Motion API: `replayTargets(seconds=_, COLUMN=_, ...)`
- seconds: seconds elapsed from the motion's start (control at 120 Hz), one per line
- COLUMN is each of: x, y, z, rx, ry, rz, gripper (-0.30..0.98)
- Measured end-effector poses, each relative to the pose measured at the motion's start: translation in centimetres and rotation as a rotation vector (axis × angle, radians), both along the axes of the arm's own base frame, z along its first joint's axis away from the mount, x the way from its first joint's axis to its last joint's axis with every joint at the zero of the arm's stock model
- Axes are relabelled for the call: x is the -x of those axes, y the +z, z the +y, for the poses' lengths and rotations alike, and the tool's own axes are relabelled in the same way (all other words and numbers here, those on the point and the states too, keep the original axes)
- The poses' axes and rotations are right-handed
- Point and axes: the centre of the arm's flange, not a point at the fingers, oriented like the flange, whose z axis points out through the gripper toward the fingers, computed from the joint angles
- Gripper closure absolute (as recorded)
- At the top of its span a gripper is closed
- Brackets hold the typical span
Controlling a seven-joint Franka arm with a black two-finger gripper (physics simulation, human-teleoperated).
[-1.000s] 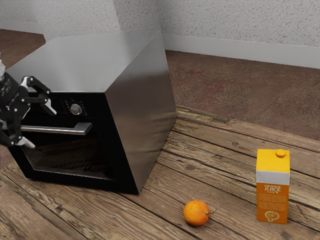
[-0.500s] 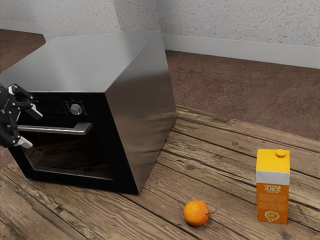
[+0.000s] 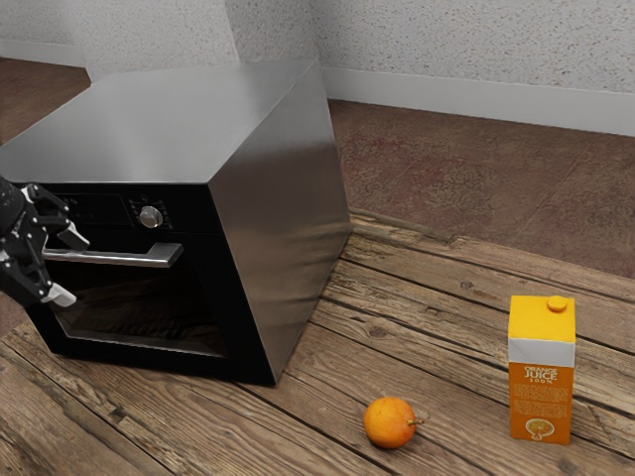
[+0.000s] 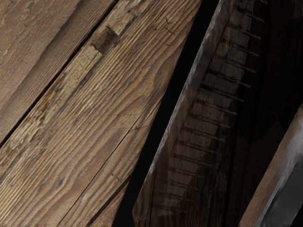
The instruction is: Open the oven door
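Exterior view, status?

Black two-finger gripper with pale fingertips (image 3: 67, 266) is at the view's left edge, a bit lower and slightly further toward the view's right than in the earlier frame. Fingers apart, one tip above and one below the straight silver metal handle (image 3: 134, 258). Contact? Can't tell.

Door?

Black oven door with a dark glass window (image 3: 218, 297) still shut, same as before, on the front of the boxy brushed-metal oven (image 3: 273, 198). Round silver knob (image 3: 151, 216) above the handle, unmoved.

Rest of the scene?

No change. Small round orange fruit with a short stem (image 3: 389, 423) and upright yellow-orange juice carton with a white band (image 3: 541, 397) on the brown wooden plank table (image 3: 446, 297), to the right of the oven in the view. Fruit nearer the oven than the carton.

Wrist view, anything extra?

Close look through the door glass: row of thin parallel rungs (image 4: 227, 93). Handle looms large and blurred, close to the hand. Planks run alongside the door's black lower frame, grain and cracks clear.
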Motion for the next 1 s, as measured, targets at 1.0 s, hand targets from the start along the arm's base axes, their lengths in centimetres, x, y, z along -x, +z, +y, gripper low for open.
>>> replayTargets(seconds=1.0, x=-24.9, y=3.2, z=-19.0, rx=-0.257, ry=-1.225, rz=0.138, gripper=0.0)
